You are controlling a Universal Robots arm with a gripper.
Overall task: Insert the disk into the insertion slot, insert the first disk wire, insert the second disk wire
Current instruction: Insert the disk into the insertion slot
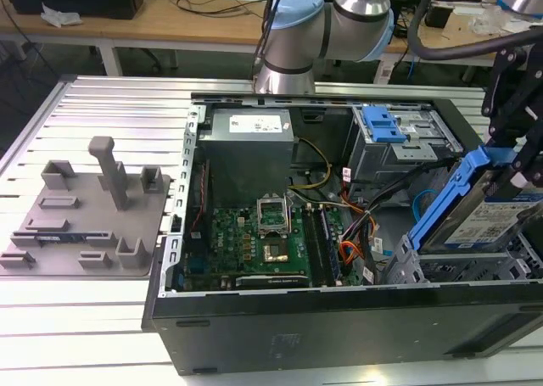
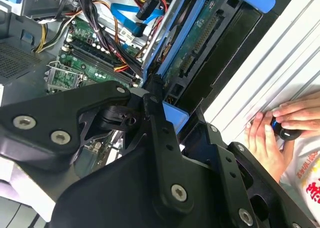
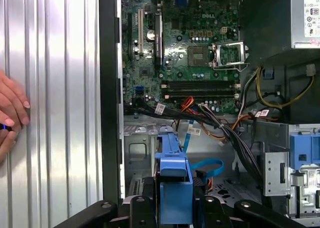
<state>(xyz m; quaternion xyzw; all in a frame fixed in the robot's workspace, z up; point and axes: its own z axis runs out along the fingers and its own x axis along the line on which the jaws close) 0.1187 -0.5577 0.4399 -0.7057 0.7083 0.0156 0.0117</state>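
Setting: robotics lab or workshop | Work surface: ribbed aluminium table | On it: opened computer tower with bare motherboard; grey fixture plate at the exterior view's left | Behind: wooden bench strewn with cables; robot arm rising at the table's far edge | Attendance: a person's hand on the table

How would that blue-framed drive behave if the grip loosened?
The disk looks rigid, a flat metal slab, so it should not flex. Tilted over the insertion slot, it would probably slide downward. Its blue plastic frame may be slippery.
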